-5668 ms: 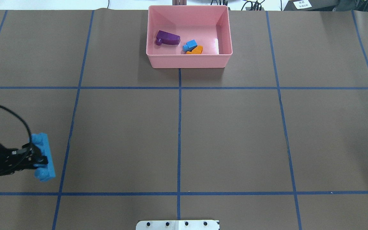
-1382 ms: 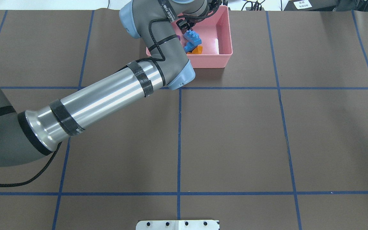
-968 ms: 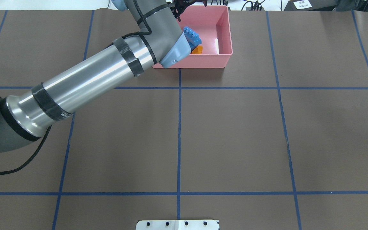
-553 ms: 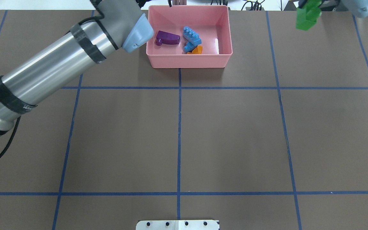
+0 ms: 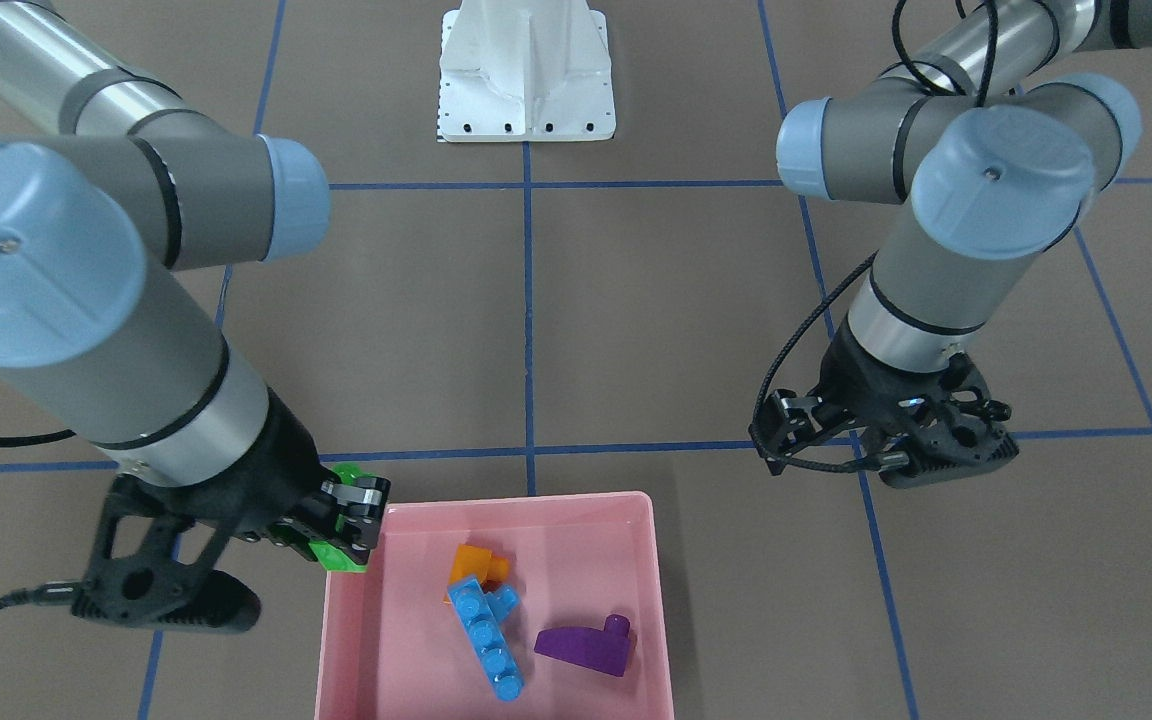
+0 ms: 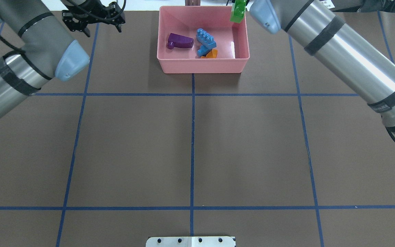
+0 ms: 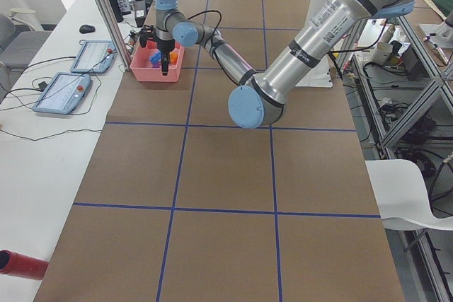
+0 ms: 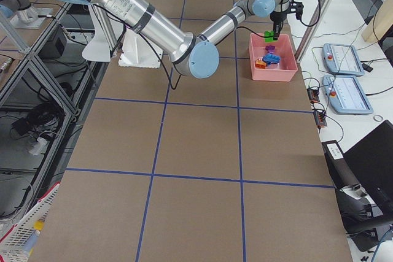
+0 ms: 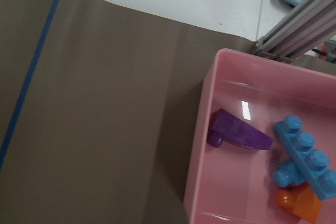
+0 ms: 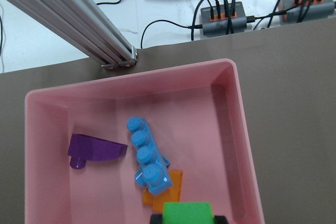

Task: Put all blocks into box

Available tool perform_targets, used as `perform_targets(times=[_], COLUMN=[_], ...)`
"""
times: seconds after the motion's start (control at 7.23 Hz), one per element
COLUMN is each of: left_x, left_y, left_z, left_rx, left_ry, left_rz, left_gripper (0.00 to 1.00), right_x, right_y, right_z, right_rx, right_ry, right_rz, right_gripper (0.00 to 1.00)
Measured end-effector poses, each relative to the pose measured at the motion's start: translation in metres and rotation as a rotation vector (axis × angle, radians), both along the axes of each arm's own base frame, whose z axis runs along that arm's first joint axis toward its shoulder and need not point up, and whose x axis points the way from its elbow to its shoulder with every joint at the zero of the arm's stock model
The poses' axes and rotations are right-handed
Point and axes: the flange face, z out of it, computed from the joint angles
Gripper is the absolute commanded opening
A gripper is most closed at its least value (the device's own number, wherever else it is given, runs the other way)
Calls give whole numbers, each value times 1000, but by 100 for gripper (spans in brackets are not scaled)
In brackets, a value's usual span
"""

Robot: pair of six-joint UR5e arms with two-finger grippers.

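Clamping the green two-stud brick [image 6: 238,12] — right gripper [image 5: 341,530], fingers closed on its sides. Brick hangs above the box [image 6: 204,68] at its right-hand wall, long axis roughly upright in the overhead view, stud direction unclear. The box's interior lies to my left of it; the coming shift, I judge, goes that way. Inside: long blue four-stud [image 6: 207,38], purple curved wedge [image 6: 180,41], orange sloped brick [image 6: 212,54]. Left gripper [image 6: 93,15] — spread, empty, beyond the box's left side.

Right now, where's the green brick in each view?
Front-facing: green brick lower left, at pink box rim.
Overhead: green brick top, right of centre.
Exterior left: cannot tell.
Exterior right: green brick top, above box.
Left wrist: not in it.
Right wrist: green brick bottom edge.
Landmark: pink box.
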Motion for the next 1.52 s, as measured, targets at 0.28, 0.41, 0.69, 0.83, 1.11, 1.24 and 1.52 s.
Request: perform_targets(times=[0.28,0.41,0.69,0.83,1.11,1.24,1.52], left_x=[-33,-43,-54,-64,-101,-130,-200], left_y=[34,47,61,70,98,109,115], left_z=[47,65,81,91,134,158,204], left_rx=[16,16,15,16,41,63,117], left_ry=[-33,-45,-54,-61,-110,-142,-179], left_rz=[32,42,44,41,82,115,225], left_gripper=[100,100,100,100,100,100,100], right_x=[-67,-89,-106,-108,-84,-53,33], right_y=[-4,-3,0,0,-3,-2,6], right_z=[17,20,23,20,0,-14,-6], right_rx=[80,109,137,153,202,230,238], right_ry=[18,23,25,29,100,164,224], right_rz=[18,22,23,16,-52,-125,-251], right_gripper=[0,73,100,100,100,100,100])
